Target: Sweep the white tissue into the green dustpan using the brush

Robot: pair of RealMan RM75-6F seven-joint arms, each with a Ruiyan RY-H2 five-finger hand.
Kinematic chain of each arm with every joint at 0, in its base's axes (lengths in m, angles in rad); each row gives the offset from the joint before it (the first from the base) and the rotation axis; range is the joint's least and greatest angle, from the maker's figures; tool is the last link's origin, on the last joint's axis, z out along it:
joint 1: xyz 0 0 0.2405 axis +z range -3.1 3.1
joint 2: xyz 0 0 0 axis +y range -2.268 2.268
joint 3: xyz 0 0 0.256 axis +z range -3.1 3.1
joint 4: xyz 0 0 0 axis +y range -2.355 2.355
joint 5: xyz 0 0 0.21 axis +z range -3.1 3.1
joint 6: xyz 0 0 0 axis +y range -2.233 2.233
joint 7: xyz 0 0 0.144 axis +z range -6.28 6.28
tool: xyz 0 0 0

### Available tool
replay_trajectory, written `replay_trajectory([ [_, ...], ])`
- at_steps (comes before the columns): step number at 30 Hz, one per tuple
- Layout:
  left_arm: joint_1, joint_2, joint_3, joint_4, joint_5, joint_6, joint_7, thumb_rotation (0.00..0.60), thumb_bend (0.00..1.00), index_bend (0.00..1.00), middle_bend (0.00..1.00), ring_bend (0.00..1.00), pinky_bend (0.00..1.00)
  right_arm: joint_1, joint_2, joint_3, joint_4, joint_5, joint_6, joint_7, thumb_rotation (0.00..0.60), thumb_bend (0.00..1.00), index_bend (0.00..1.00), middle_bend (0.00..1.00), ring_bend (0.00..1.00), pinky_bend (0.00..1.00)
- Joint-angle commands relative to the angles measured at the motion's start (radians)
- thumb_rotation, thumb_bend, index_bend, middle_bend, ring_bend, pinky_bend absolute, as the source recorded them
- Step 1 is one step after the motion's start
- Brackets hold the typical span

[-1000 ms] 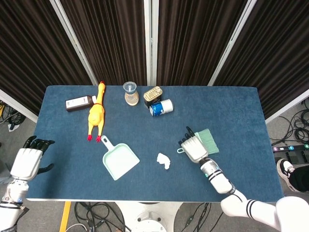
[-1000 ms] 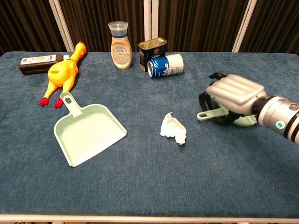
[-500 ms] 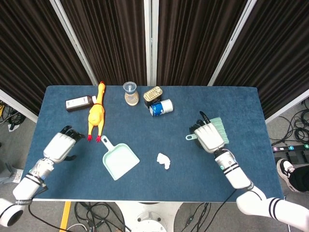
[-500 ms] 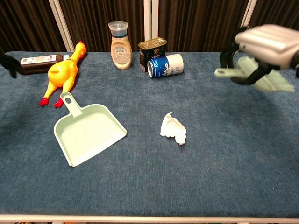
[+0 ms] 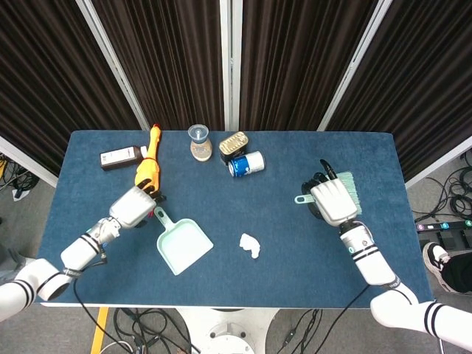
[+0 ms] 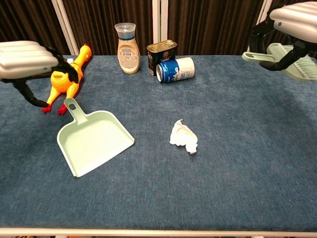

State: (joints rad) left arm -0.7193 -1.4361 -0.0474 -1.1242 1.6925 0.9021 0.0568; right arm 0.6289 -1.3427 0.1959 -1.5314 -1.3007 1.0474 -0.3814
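Observation:
The white tissue (image 5: 250, 245) (image 6: 184, 136) lies crumpled on the blue table, right of the green dustpan (image 5: 182, 244) (image 6: 94, 140). The pan lies flat with its handle pointing back-left. My right hand (image 5: 333, 203) (image 6: 295, 17) grips the pale green brush (image 5: 346, 189) (image 6: 290, 62) and holds it in the air, well to the right of the tissue. My left hand (image 5: 133, 206) (image 6: 27, 59) hovers just left of the dustpan's handle, fingers apart, holding nothing.
A yellow rubber chicken (image 5: 147, 170) (image 6: 68, 74) lies behind the dustpan. Along the back are a dark bottle (image 5: 122, 157) on its side, a small jar (image 6: 128, 41), a gold tin (image 6: 161, 51) and a blue can (image 6: 175, 69) on its side.
My right hand has lifted the brush off the table and carried it up and to the right. My left hand has come in from the table's left edge to beside the dustpan's handle.

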Motion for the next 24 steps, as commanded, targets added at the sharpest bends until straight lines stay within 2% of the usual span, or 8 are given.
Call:
replay_trajectory([
  [1,-0.048,-0.03,0.02,0.032,0.025,-0.041,0.001,0.6,0.16,0.28,0.28,0.25,0.16,-0.001,0.001,-0.003,0.003,0.002,0.001,0.006,0.6,0.35,0.7,0.59,0.28,0.0],
  [5,-0.084,-0.05,0.033,0.051,0.022,-0.088,0.022,0.6,0.16,0.29,0.28,0.25,0.16,-0.002,-0.001,-0.009,0.011,0.002,0.003,0.018,0.6,0.35,0.7,0.59,0.28,0.0],
  [10,-0.103,-0.079,0.046,0.08,-0.003,-0.122,0.019,0.6,0.16,0.36,0.34,0.25,0.16,-0.003,-0.008,-0.016,0.032,0.004,0.003,0.037,0.6,0.35,0.7,0.59,0.28,0.0],
  [24,-0.091,-0.124,0.08,0.15,-0.015,-0.043,-0.017,0.6,0.16,0.42,0.41,0.31,0.21,-0.001,-0.028,-0.028,0.076,0.003,0.001,0.071,0.6,0.35,0.7,0.59,0.29,0.0],
])
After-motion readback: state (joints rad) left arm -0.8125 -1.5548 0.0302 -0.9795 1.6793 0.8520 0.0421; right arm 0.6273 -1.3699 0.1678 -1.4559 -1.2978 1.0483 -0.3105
